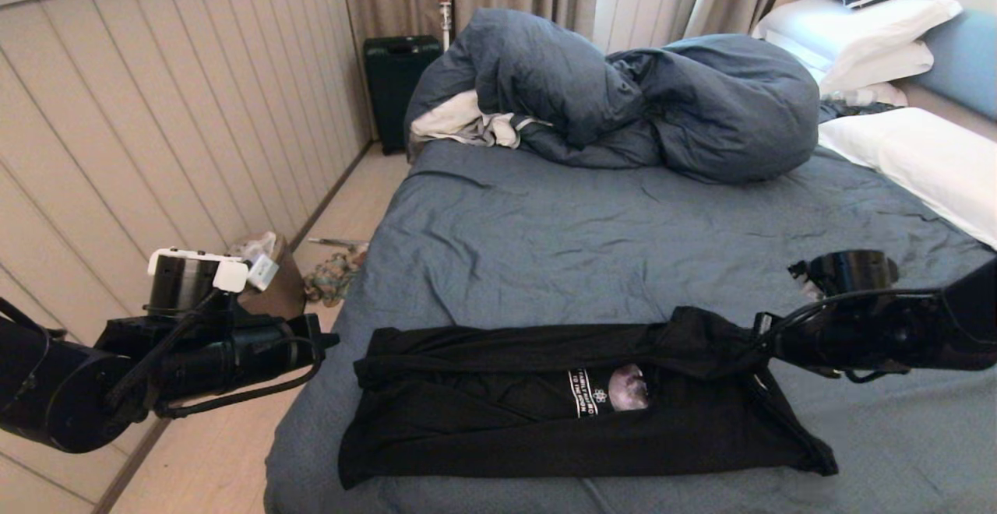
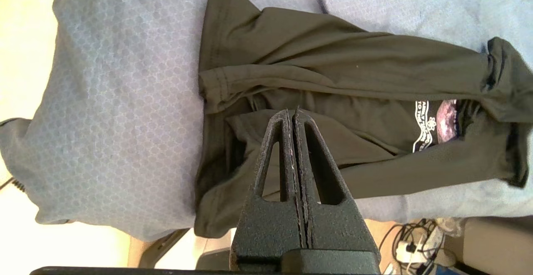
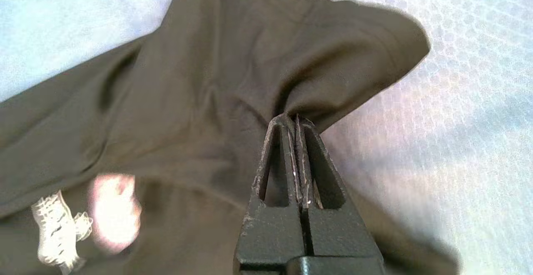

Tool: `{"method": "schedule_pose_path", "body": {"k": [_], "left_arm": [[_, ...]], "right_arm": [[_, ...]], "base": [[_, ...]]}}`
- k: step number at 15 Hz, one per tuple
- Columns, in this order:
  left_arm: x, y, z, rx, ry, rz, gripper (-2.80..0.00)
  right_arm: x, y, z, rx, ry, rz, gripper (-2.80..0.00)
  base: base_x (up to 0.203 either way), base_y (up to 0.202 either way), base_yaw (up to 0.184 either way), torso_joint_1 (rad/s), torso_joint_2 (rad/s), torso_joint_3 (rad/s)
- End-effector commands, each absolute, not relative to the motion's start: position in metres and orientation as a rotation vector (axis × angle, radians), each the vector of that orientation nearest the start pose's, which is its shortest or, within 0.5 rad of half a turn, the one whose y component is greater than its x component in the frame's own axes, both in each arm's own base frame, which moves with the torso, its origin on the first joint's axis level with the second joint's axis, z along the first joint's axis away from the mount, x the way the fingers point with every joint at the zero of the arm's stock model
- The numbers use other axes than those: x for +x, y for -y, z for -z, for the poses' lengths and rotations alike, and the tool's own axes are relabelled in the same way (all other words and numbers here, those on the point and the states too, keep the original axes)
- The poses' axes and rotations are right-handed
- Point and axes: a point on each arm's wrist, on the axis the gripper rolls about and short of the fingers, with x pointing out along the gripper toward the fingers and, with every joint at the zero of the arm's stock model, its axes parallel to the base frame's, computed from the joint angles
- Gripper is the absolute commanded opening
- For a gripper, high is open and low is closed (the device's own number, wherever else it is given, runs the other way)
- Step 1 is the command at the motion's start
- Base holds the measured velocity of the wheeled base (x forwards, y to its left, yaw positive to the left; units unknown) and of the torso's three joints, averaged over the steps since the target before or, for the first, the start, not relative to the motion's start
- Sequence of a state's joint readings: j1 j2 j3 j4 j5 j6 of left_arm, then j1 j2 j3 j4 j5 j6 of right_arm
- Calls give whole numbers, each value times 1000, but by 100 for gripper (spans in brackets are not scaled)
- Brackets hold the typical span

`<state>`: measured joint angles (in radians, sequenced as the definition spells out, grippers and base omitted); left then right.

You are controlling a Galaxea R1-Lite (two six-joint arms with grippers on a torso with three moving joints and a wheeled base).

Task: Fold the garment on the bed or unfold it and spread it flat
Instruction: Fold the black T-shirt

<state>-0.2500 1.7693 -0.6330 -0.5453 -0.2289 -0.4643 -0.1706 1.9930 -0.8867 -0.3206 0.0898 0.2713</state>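
- The garment (image 1: 498, 420) lies on the bed (image 1: 545, 249), low in the middle of the head view. It is folded into a long strip that runs from left to right.
- The right end effector (image 3: 296, 118) is clenched on a bunch of the garment's cloth at its right end.
- The left end effector (image 2: 292, 112) is pressed closed with nothing in it, at the lower left.

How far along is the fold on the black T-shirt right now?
Done: the T-shirt lies as a long band across the near edge of the bed, both long sides folded in, with only a strip of the print showing. In hand: the right end effector is shut on a pinch of fabric at its end. The left end effector is shut, empty, above the other end. Left: folding the band's ends in.
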Motion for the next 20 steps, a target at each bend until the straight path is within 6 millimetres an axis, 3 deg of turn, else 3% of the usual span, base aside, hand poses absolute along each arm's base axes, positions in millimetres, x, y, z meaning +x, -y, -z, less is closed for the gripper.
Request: {"method": "schedule_pose_path", "body": {"k": [1,10,16,17,20], "left_arm": [[276,76,-112,-439,-688,320,-280],[276,76,-110,-441,-695,320,-280],[274,79,-108,-434,-704,329,-280],[274,79,-109,-434,-702,330,-280],[273,79,-110,-434,-700,330,-280]], "right_arm": [[324,50,-101,355,-712,162,-280],[338,57,-68,328,-822,198,-280],[339,75,-65,301,-821,252,-280],[338,75,-65,302,-821,251,0],[336,73,-63,296,-831,246,0]], "base": [[0,0,0,0,0,0],[0,0,0,0,0,0],[0,0,0,0,0,0],[0,0,0,0,0,0],[0,0,0,0,0,0]]}}
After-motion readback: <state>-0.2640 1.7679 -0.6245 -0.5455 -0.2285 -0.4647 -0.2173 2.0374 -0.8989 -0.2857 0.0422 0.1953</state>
